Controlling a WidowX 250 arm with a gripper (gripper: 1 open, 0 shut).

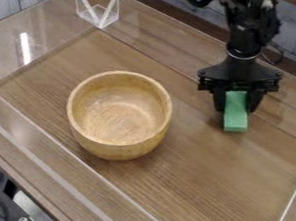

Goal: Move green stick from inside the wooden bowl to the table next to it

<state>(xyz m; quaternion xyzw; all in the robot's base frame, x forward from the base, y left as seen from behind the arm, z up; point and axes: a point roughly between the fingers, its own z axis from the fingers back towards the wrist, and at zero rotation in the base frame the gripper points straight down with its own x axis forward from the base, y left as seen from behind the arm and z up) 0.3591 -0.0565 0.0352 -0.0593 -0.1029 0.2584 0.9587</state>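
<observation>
Green stick (235,114), one; wooden bowl (118,113), one.

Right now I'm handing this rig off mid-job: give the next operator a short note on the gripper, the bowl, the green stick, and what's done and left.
Gripper: pointing down at the right of the table, shut on the green stick.
Green stick: out of the bowl, its lower end at or just above the tabletop; contact cannot be judged from this view.
Wooden bowl: upright at the left, empty, apart from the stick.
Done: stick lifted out and carried beside the bowl.
Left: probably just open the jaws to release the stick, then lift the arm clear.
</observation>
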